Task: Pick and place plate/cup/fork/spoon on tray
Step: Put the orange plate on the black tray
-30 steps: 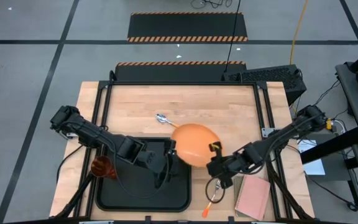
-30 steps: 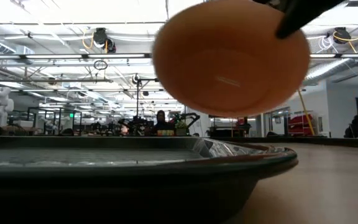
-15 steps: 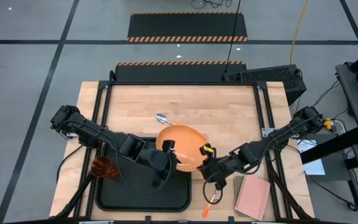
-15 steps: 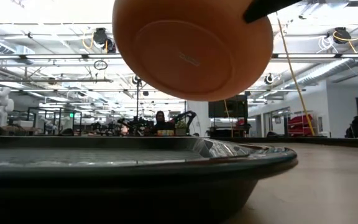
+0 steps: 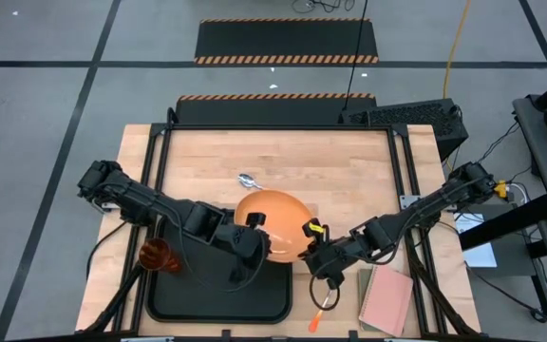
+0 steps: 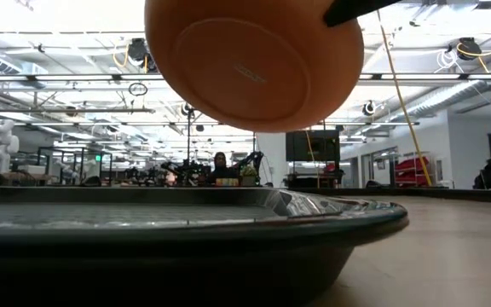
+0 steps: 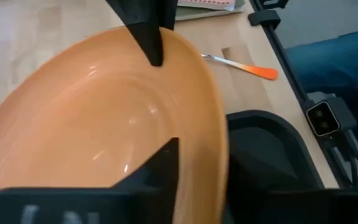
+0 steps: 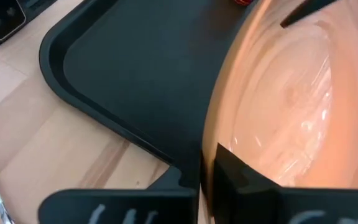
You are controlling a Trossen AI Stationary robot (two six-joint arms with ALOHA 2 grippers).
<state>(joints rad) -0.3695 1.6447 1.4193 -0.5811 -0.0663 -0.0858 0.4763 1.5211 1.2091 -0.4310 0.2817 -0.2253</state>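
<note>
The orange plate (image 5: 273, 237) hangs tilted above the far right corner of the black tray (image 5: 216, 294). In the low view its underside (image 6: 254, 60) shows high over the tray's rim (image 6: 228, 223). My right gripper (image 5: 309, 234) is shut on its right rim and my left gripper (image 5: 254, 226) is closing on its left rim. The amber cup (image 5: 155, 255) stands at the tray's left edge. The spoon (image 5: 248, 179) lies on the table behind the plate. The fork (image 5: 319, 312) lies near the front edge, right of the tray. My left gripper has one finger (image 7: 161, 171) on the plate's inner face near its left rim (image 7: 197, 155); the plate hides the other finger. It comes in slanting from the table's left. The plate is clear of the tray. My right gripper pinches the plate's right rim (image 8: 211, 134), one finger (image 8: 229, 171) on the inner face and the other hidden under the plate. It reaches in from the table's right, slanting down. The plate hangs tilted, lifted clear.
A pink notebook (image 5: 386, 299) lies at the table's near right corner, beside the fork. Bare wood shows behind the spoon and right of the plate. Most of the tray's floor (image 8: 135, 68) is bare.
My right gripper has carried the plate toward the table's left and a little nearer, from beside the tray to over its far right corner. The plate's left rim has come to my left gripper. The plate has stayed lifted and tilted.
</note>
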